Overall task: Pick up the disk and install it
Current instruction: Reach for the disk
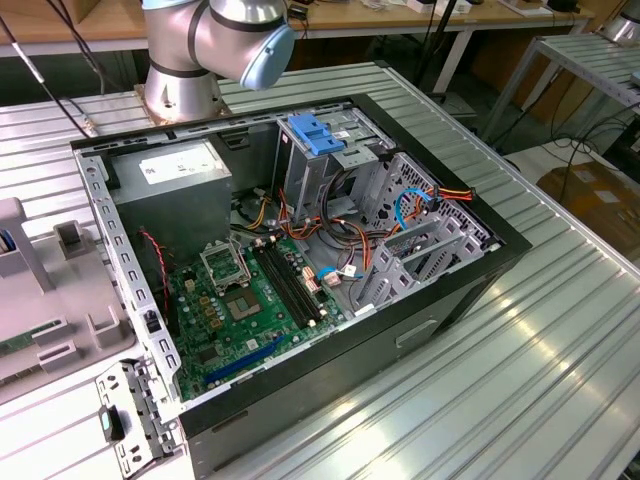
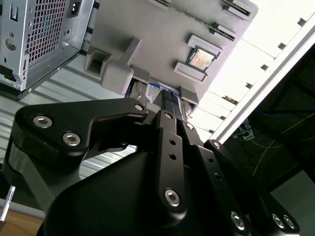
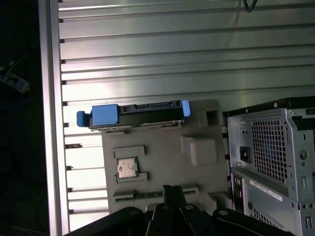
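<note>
The disk is a grey drive in a bright blue carrier. It stands on its long edge in a slot at one end of a grey parts tray. In the first wrist view my gripper hovers above the opposite end of that tray, well apart from the disk, with its fingers together and nothing between them. In the second wrist view the gripper points at the tray, and a small part of the disk peeks out just beyond the fingertips.
The open computer case lies on the ribbed metal table, with a fixed blue bracket on its drive cage. The tray sits at the exterior view's left. A processor chip rests in the tray. The case's rear panel stands beside it.
</note>
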Controlling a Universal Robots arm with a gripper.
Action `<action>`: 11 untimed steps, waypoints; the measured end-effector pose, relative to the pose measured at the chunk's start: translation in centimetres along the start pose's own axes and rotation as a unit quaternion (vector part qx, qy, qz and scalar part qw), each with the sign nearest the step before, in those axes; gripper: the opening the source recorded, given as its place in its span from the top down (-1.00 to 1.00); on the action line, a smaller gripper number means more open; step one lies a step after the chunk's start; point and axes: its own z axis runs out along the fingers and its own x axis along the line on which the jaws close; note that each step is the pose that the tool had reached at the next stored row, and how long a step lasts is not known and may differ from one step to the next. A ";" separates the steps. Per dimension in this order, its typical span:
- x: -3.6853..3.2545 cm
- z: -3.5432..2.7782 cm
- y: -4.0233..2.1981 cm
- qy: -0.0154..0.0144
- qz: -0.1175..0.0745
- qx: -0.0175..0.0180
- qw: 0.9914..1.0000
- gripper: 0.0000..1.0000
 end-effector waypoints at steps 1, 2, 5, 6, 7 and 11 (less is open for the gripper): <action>0.07 0.01 0.01 0.000 0.000 0.000 1.000 0.79; 0.15 0.04 0.04 0.000 0.000 0.000 1.000 0.79; 0.30 0.14 0.20 0.000 0.000 0.000 1.000 0.79; 0.34 0.22 0.33 0.000 0.000 0.000 1.000 0.79; 0.38 0.30 0.44 0.000 0.000 0.000 1.000 0.79; 0.57 0.50 0.73 0.000 0.000 0.000 1.000 0.79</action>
